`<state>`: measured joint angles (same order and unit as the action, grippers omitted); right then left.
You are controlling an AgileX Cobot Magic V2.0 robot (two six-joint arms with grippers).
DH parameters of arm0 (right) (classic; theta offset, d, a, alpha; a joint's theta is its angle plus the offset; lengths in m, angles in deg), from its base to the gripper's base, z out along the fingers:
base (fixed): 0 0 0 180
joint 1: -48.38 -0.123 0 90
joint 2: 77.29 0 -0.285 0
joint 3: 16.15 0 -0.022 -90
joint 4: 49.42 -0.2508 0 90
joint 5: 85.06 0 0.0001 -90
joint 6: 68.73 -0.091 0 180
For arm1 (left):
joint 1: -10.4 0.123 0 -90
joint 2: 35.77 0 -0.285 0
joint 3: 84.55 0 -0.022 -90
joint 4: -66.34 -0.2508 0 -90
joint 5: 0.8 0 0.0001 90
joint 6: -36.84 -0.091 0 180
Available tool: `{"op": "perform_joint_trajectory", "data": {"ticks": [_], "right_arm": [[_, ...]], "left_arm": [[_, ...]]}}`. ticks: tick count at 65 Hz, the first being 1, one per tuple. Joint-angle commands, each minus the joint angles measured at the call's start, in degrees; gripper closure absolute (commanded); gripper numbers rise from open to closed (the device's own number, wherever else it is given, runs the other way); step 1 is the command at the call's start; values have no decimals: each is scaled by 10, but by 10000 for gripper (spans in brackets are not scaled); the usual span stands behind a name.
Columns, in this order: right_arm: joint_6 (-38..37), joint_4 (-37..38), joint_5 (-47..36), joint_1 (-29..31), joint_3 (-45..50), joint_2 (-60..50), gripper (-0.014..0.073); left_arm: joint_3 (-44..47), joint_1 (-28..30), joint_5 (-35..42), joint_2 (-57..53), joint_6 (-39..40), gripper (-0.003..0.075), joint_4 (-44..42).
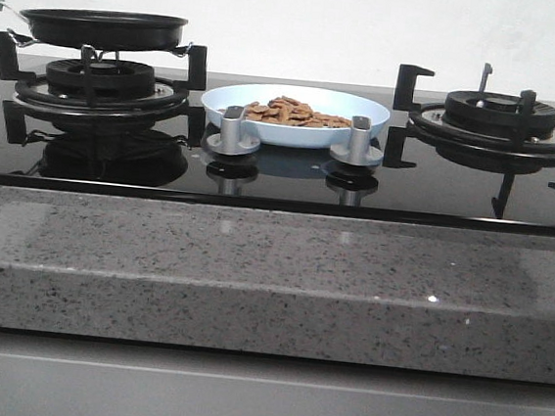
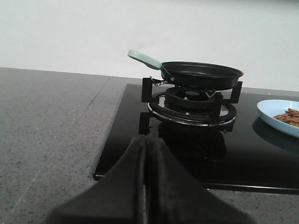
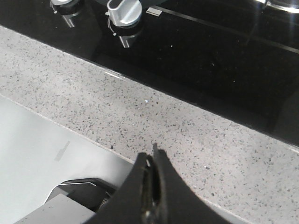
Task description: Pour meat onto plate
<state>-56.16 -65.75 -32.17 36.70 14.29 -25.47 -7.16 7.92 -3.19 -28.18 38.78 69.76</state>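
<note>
The pale blue plate (image 1: pixel 336 106) sits on the black glass hob between the two burners, behind the knobs. The meat (image 1: pixel 294 113), a loose heap of small reddish-brown pieces, lies on it. The plate's edge (image 2: pixel 275 116) and some meat (image 2: pixel 288 116) show in the left wrist view. The black frying pan (image 1: pixel 103 27) with a pale green handle (image 2: pixel 144 59) rests on the left burner. My left gripper (image 2: pixel 145 145) is shut and empty, above the hob's front left corner. My right gripper (image 3: pixel 153 158) is shut and empty over the counter's front edge. Neither gripper shows in the front view.
Two silver knobs (image 1: pixel 233 130) (image 1: pixel 358 140) stand in front of the plate; they also show in the right wrist view (image 3: pixel 124 11). The right burner grate (image 1: pixel 502 126) is bare. A speckled grey stone counter (image 1: pixel 271 276) runs along the front and to the left (image 2: pixel 46 121).
</note>
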Motion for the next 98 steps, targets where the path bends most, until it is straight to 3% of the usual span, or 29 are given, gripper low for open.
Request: {"op": "perform_joint_trajectory", "data": {"ticks": [1, 13, 23, 42, 53, 87, 91, 98], "right_arm": [[5, 15, -71, 10, 1, -42, 664], [5, 18, -297, 75, 149, -189, 664], [5, 12, -400, 124, 288, -301, 664], [5, 9, -447, 126, 435, -433, 664], [5, 8, -524, 98, 482, -457, 664], [5, 13, -542, 100, 480, -456, 664], [-27, 49, -548, 100, 480, -456, 664], [-153, 163, -567, 100, 480, -456, 664]], "left_arm": [[3, -4, 52, -10, 5, 741, 4], [3, -4, 52, -10, 5, 741, 4], [3, -4, 52, -10, 5, 741, 4], [3, -4, 52, -10, 5, 741, 4], [3, -4, 52, -10, 5, 741, 4], [3, -4, 52, -10, 5, 741, 4], [3, -4, 52, -10, 5, 741, 4], [3, -4, 52, -10, 5, 741, 4]]}}
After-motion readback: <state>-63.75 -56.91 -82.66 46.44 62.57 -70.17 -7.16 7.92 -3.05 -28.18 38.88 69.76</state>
